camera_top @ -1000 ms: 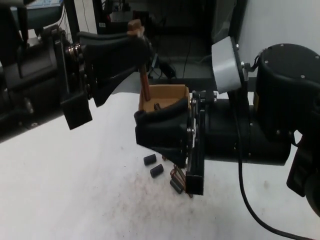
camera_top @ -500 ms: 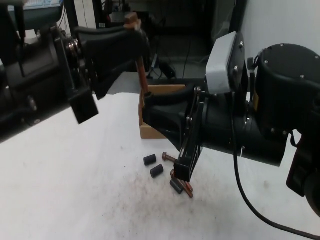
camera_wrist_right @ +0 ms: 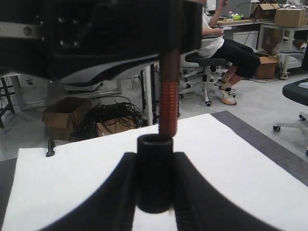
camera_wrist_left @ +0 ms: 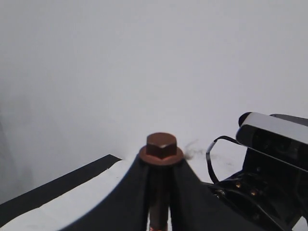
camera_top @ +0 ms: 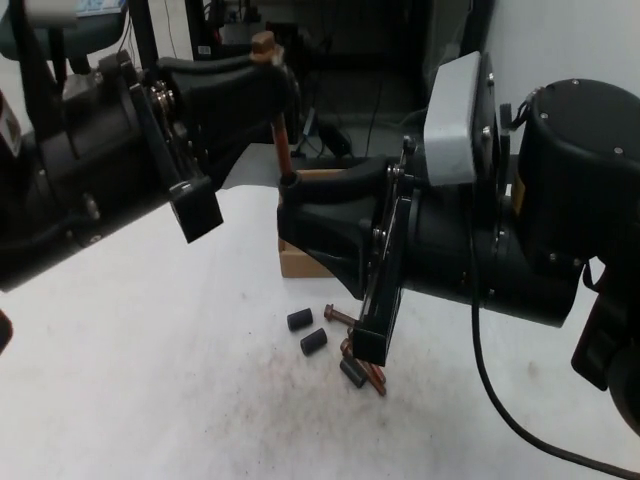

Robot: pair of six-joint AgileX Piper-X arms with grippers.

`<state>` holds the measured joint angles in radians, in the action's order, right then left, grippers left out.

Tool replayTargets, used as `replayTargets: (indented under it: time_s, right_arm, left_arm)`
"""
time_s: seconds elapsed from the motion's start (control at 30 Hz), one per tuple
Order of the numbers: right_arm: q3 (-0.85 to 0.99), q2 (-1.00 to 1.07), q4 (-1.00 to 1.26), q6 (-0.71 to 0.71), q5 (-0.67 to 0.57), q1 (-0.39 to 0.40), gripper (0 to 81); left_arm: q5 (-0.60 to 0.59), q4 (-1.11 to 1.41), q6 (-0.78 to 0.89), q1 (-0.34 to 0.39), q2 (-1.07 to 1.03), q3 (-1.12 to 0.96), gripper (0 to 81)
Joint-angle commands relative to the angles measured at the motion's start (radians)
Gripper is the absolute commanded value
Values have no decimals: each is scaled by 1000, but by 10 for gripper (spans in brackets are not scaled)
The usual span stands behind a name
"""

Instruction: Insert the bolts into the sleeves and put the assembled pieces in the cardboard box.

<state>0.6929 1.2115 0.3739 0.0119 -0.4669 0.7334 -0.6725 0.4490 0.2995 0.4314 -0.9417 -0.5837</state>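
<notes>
We see two black arms meeting above a white bench (camera_top: 150, 380). The left gripper (camera_wrist_left: 161, 168) is pinched on a copper-coloured bolt (camera_wrist_left: 161, 144) just under its hexagonal head, and the bolt hangs upright with its threaded end pointing down. The right gripper (camera_wrist_right: 154, 192) is clamped on a short black sleeve (camera_wrist_right: 154, 159), held upright directly under the bolt with its open end facing up. In the right wrist view the bolt's threaded tip meets the sleeve's rim; we cannot tell how far it sits inside. In the high view both pieces are held in the air and appear at the far left corner of the cardboard box (camera_top: 300, 263), which stands on the bench partly hidden behind the right gripper. On the bench just in front of the box lie loose sleeves (camera_top: 299, 321) and, beside them, loose bolts (camera_top: 338, 316) on their sides, some touching in a small cluster.
</notes>
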Motion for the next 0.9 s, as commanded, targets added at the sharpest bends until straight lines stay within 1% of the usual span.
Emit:
replayTargets:
  time_s: [0.0,0.2,0.3,0.43,0.6,0.8,0.87]
  right_arm:
    - [7,-12,32,-5,-3,2,8]
    - [7,-12,33,-5,0,2,8]
    - [7,-12,33,-5,6,2,8]
    - [7,-12,33,-5,28,0,8]
    - [7,-12,35,-5,28,0,8]
    - [9,-12,35,-5,28,0,8]
    - [9,-12,35,-5,28,0,8]
  left_arm:
    - [-22,12,-1,-1,4,-4,1]
    - [-28,12,-1,-1,4,-4,1]
    - [-58,12,4,-1,4,-4,1]
    - [-90,12,53,-1,4,-2,1]
    - [-91,-2,45,-1,4,8,1]
    - [-91,-207,-42,-1,4,8,2]
    - [-97,-265,-57,-1,4,8,26]
